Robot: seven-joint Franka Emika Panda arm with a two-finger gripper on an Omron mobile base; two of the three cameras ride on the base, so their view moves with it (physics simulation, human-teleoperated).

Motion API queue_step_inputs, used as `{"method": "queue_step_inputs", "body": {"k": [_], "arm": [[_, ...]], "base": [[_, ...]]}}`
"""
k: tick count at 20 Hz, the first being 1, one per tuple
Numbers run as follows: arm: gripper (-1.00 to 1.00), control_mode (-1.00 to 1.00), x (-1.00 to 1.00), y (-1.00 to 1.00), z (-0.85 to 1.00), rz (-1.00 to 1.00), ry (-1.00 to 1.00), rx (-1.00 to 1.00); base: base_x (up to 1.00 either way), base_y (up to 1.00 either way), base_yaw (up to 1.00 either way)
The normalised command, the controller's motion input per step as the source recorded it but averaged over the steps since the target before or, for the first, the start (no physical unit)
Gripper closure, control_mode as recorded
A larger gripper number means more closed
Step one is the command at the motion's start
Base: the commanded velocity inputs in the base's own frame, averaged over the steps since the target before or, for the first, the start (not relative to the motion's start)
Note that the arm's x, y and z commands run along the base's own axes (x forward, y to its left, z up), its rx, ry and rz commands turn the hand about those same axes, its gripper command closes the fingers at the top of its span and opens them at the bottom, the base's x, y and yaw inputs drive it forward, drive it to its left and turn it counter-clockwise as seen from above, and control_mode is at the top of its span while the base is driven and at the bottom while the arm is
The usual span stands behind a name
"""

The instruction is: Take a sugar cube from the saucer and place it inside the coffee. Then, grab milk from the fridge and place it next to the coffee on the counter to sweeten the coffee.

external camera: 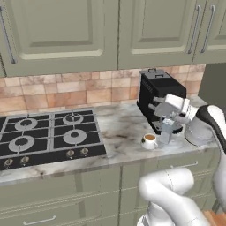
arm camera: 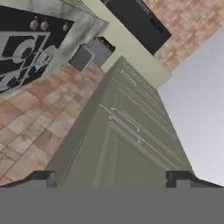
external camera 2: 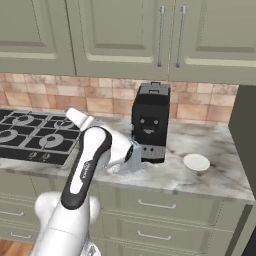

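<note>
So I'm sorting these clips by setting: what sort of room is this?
A home kitchen, rendered rather than real. A black gas hob is set into a marble-patterned counter, a black coffee machine stands against a brick-tile backsplash, and olive-green cabinets hang above.

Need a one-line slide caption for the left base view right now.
Milk stands on the counter beside the coffee, before the coffee machine; open gripper above.

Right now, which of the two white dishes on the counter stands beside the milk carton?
The cup of coffee, close on the carton's left, in front of the black coffee machine. The flat saucer lies apart, to the machine's right.
</note>
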Motion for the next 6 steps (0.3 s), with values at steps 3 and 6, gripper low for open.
{"method": "queue_step_inputs", "body": {"k": [3, 6], "arm": [[-1.0, -1.0, 0.0, 1.0, 1.0, 0.0, -0.22, -0.47], [-1.0, -1.0, 0.0, 1.0, 0.87, 0.0, -0.17, -0.48]], "base": [[0.0, 0.0, 0.0], [0.0, 0.0, 0.0]]}}
